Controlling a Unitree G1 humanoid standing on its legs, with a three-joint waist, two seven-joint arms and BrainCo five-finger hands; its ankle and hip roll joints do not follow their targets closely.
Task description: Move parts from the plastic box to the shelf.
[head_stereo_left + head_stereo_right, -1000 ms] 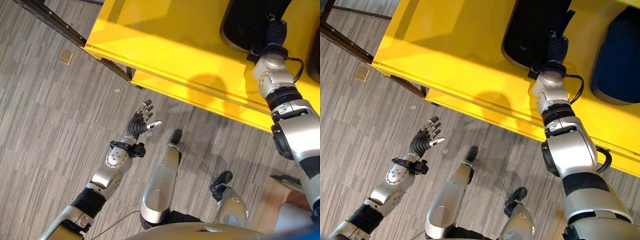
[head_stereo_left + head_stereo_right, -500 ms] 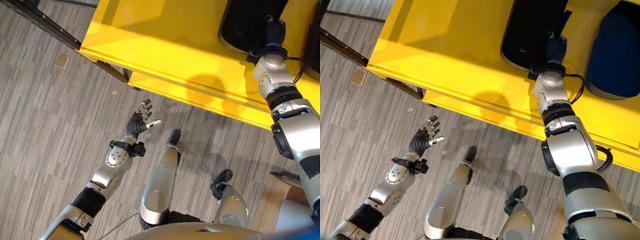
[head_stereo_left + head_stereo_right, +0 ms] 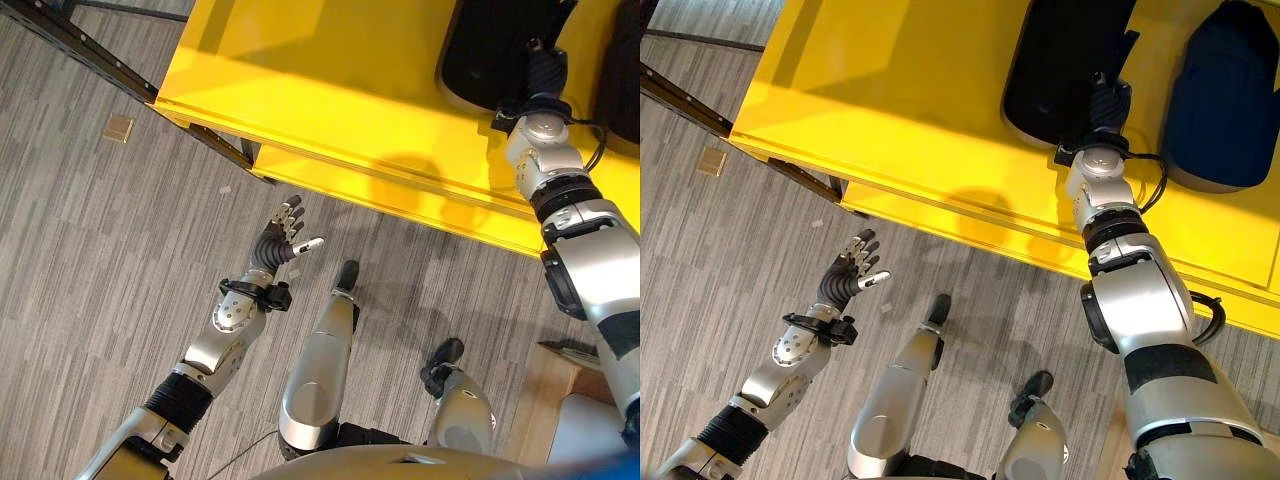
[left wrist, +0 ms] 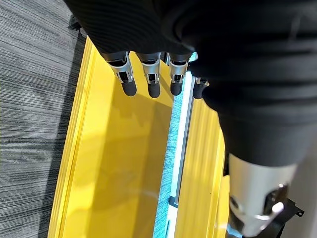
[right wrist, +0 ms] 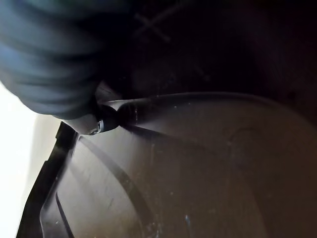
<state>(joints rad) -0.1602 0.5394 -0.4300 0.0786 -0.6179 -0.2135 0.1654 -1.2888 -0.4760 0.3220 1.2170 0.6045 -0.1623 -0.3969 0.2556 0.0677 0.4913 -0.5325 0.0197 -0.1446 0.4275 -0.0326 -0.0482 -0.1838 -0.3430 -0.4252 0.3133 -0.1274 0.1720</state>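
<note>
A large black moulded part (image 3: pixel 1065 60) lies on the yellow shelf (image 3: pixel 330 80), and a dark blue part (image 3: pixel 1225 95) lies beside it to the right. My right hand (image 3: pixel 545 68) reaches over the shelf's front edge and grips the black part near its near end. In the right wrist view the part's dark glossy surface (image 5: pixel 198 163) sits very close. My left hand (image 3: pixel 278 240) hangs open over the floor in front of the shelf and holds nothing. Its straight fingers (image 4: pixel 148 79) point toward the yellow shelf (image 4: pixel 119 163).
A black metal frame rail (image 3: pixel 70 40) runs along the floor at the shelf's left end. A small tan square (image 3: pixel 118 128) lies on the grey striped floor nearby. A pale wooden object (image 3: pixel 545 400) stands at the lower right.
The whole picture has shifted a little, so the camera moved, and more of the dark blue part shows. Both hands keep the same pose.
</note>
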